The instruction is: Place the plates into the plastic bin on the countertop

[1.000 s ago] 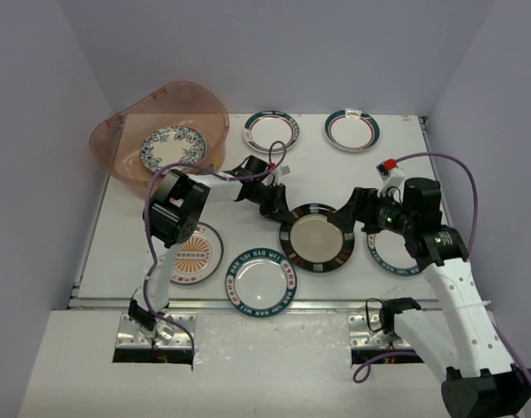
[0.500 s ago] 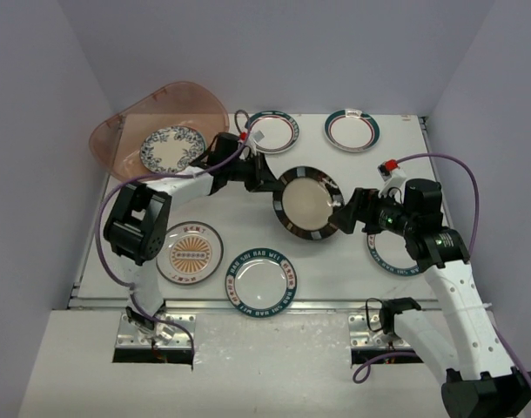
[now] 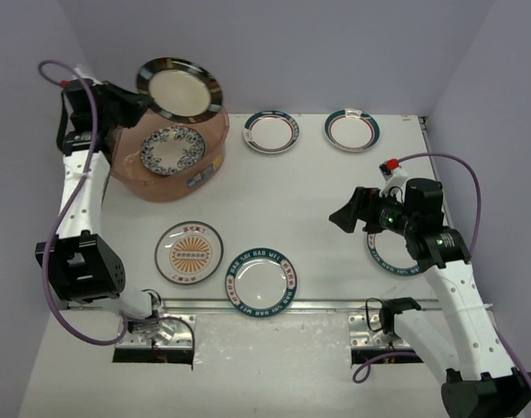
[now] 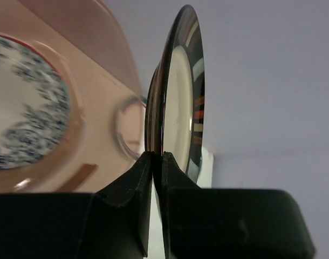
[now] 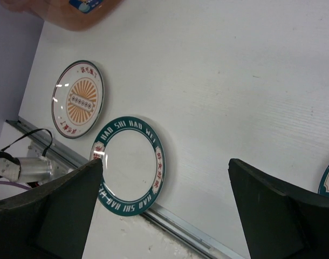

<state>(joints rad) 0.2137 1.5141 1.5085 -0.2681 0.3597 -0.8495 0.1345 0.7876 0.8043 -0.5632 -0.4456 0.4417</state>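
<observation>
Where the left gripper (image 3: 139, 101) is raised at the back-left corner, a round black-and-gold-rimmed ceramic plate (image 3: 178, 89) is held over the back rim of the translucent pinkish-orange plastic bin (image 3: 131, 170). In the left wrist view this plate is seen edge-on, its rim pinched between both fingers (image 4: 129, 189). A blue floral round plate (image 3: 171, 147) is seen lying inside the bin.

The right gripper (image 3: 346, 213) is held above the flat white countertop (image 3: 318, 183), fingers spread wide, nothing between them.

Lying on the countertop:
- a teal-and-red banded plate (image 3: 271, 131) and a second banded plate (image 3: 352, 130) at the back
- an orange sunburst plate (image 3: 189, 252) and a teal-lettered plate (image 3: 261, 281) near the front rail
- another lettered plate (image 3: 383, 261), partly hidden under the right arm
</observation>
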